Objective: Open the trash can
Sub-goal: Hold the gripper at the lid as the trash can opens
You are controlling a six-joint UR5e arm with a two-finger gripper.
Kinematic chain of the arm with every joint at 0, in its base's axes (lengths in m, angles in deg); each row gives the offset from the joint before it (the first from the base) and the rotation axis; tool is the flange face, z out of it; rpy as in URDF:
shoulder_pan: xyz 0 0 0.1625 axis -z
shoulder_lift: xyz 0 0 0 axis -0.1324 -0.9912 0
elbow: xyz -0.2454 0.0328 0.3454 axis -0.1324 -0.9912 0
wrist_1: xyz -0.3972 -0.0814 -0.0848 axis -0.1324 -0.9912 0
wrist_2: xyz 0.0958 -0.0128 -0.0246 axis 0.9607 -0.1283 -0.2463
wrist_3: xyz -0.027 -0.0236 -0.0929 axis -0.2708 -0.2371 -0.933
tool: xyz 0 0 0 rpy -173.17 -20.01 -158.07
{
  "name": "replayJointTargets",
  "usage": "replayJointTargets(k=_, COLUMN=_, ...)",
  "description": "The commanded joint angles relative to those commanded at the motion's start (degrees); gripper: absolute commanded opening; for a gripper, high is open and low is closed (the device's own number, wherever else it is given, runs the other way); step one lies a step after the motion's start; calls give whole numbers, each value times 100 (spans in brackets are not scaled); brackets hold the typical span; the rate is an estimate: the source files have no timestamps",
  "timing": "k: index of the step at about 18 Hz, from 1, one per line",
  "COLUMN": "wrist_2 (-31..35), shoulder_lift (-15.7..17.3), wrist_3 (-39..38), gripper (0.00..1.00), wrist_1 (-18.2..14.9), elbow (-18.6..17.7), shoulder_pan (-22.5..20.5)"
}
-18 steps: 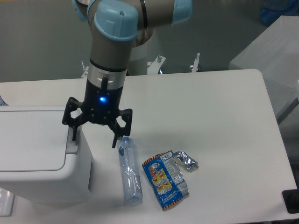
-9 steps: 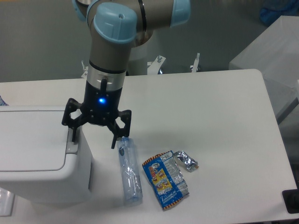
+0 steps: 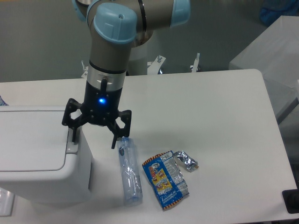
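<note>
Fingers (image 3: 115,140) of the gripper (image 3: 93,138) are spread wide and hold nothing — one black tip points down at the right edge of the trash can (image 3: 42,156), over its grey push tab (image 3: 71,144), and the other hangs just off the can's right side, above the cap end of a clear plastic bottle (image 3: 129,171). Whether the left tip actually touches the tab cannot be told from this angle. A blue light glows on the wrist above the fingers.

White and boxy, the trash can fills the near left corner of the table (image 3: 210,116), its flat lid (image 3: 30,140) down and closed. The bottle lies on its side just right of the can, running toward the table's near edge. Further right of the can, beside the bottle, lies a crumpled blue and orange snack wrapper (image 3: 166,179), and beyond that — close to the wrapper's upper corner — a small scrunched foil packet (image 3: 187,161).
</note>
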State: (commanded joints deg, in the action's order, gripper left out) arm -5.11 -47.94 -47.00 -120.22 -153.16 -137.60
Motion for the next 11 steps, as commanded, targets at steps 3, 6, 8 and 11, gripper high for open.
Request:
replayJointTargets(k=3, wrist_2=18, shoulder_lift=-9, wrist_3=0, gripper=100, wrist_1=9, elbow=0, shoulder_pan=0)
replayJointTargets(k=6, wrist_2=18, shoulder_lift=-9, wrist_3=0, gripper=100, wrist_1=0, elbow=9, shoulder_pan=0)
replayJointTargets(k=8, wrist_2=18, shoulder_lift=-9, wrist_3=0, gripper=100, wrist_1=9, elbow=9, shoulder_pan=0)
replayJointTargets(k=11, wrist_2=18, shoulder_lift=-17, wrist_3=0, gripper=100, wrist_1=44, elbow=9, shoulder_pan=0)
